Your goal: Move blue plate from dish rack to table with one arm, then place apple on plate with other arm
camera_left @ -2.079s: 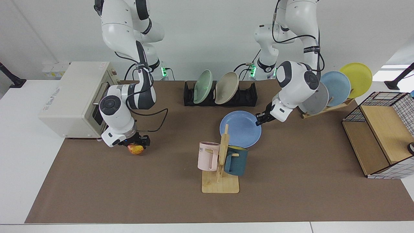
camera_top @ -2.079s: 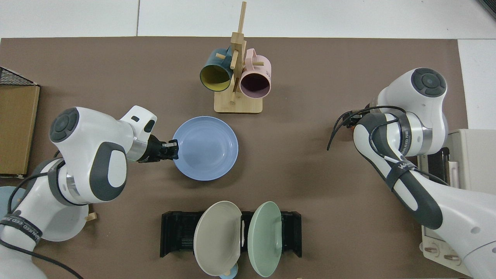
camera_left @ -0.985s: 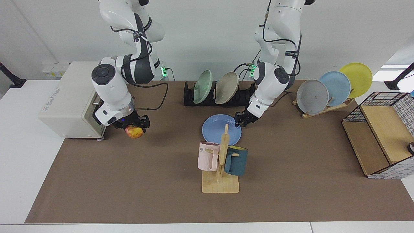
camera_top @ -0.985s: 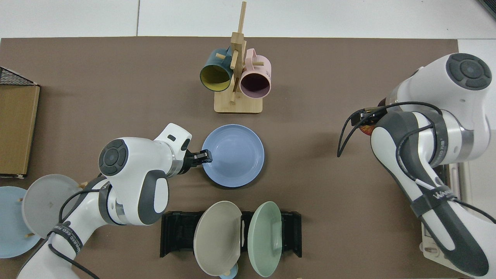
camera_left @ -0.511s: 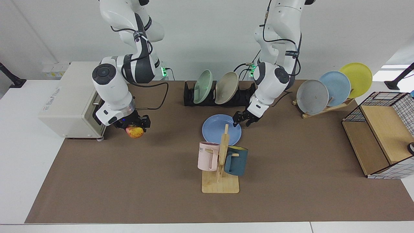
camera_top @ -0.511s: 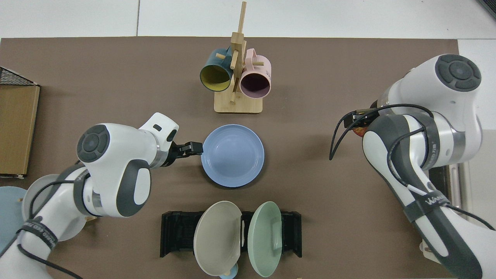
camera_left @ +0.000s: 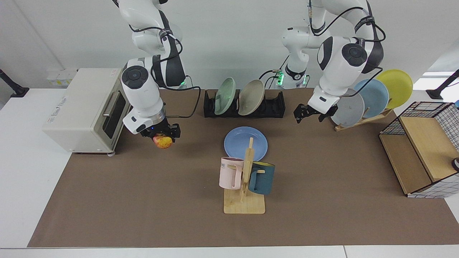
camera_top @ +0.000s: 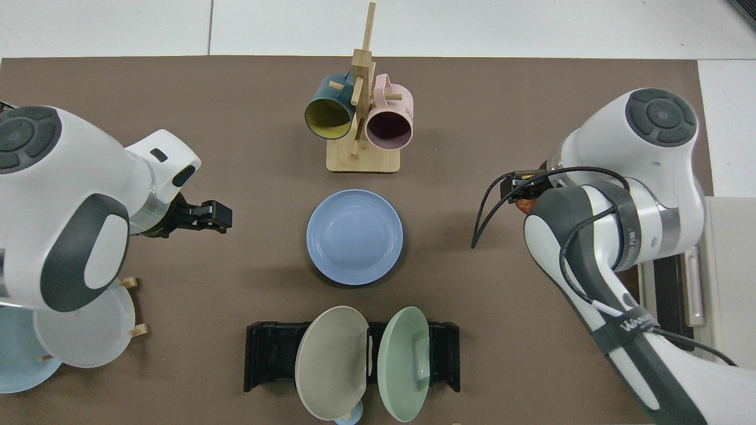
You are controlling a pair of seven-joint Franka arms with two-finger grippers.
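The blue plate [camera_left: 246, 143] [camera_top: 354, 236] lies flat on the brown table [camera_left: 143, 200] in front of the black dish rack [camera_left: 276, 104] [camera_top: 269, 354], which holds a green and a beige plate. My left gripper [camera_left: 302, 114] [camera_top: 217, 215] hangs open and empty above the table, well to the plate's side toward the wooden plate stand. In the air beside the toaster oven, my right gripper [camera_left: 162, 138] [camera_top: 524, 200] is shut on the red-yellow apple [camera_left: 164, 143] [camera_top: 522, 206], apart from the plate. The arm hides most of the apple in the top view.
A wooden mug tree [camera_left: 245, 186] with a pink and a dark teal mug stands just in front of the plate. A white toaster oven [camera_left: 80, 109] sits behind the right gripper. A slanted wooden stand [camera_left: 373, 95] holds grey, pale blue and yellow plates. A wire-and-wood shelf [camera_left: 421, 143] sits at the table's end.
My left gripper set the plate down in front of the rack, let go, then rose and drew back toward the plate stand. My right gripper lifted the apple and carried it closer to the plate.
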